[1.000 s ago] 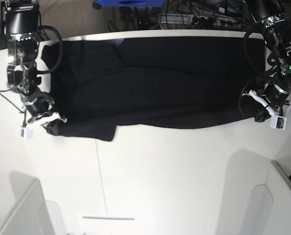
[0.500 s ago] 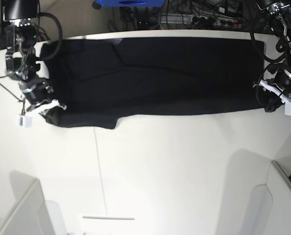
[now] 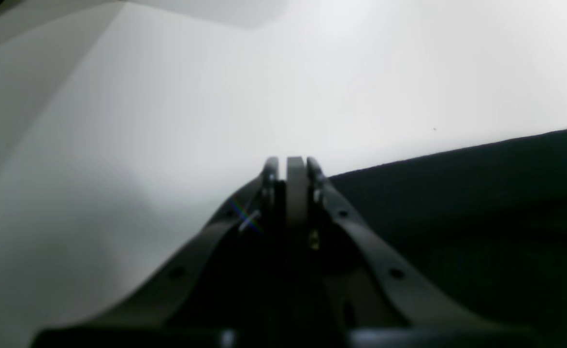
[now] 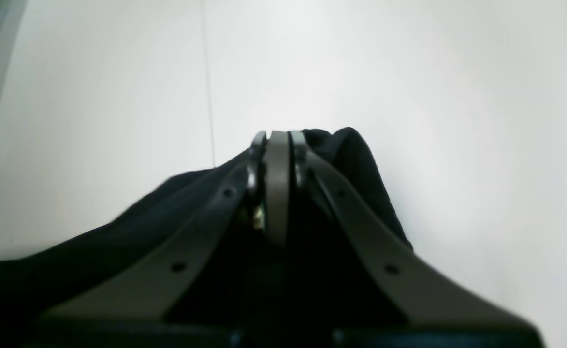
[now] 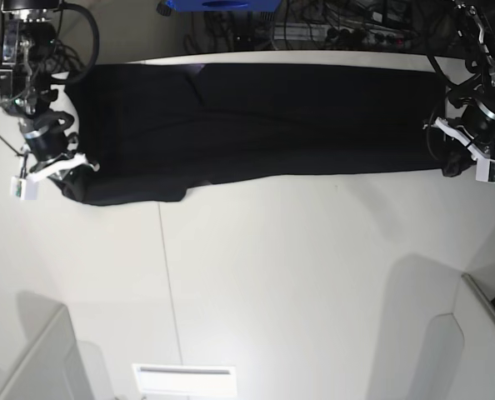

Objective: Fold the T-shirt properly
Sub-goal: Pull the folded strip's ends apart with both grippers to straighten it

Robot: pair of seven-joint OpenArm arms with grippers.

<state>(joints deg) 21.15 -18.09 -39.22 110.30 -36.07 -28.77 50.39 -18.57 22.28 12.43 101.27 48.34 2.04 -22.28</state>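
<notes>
Base view, both arms spread wide, jaws pinched on T-shirt (image 5: 264, 121) ends, table (image 5: 297, 275)

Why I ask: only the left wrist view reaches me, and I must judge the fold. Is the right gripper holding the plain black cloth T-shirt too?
Observer: Yes. In the right wrist view the right gripper is shut on a bunched corner of the plain black cloth T-shirt.
Operator: How does the shirt lie overall?
Observer: The base view shows it stretched as a long band across the far side of the white table, from one gripper to the other.
Operator: Is its near edge straight?
Observer: Not quite. In the base view it dips lower toward the right gripper's end.
</notes>
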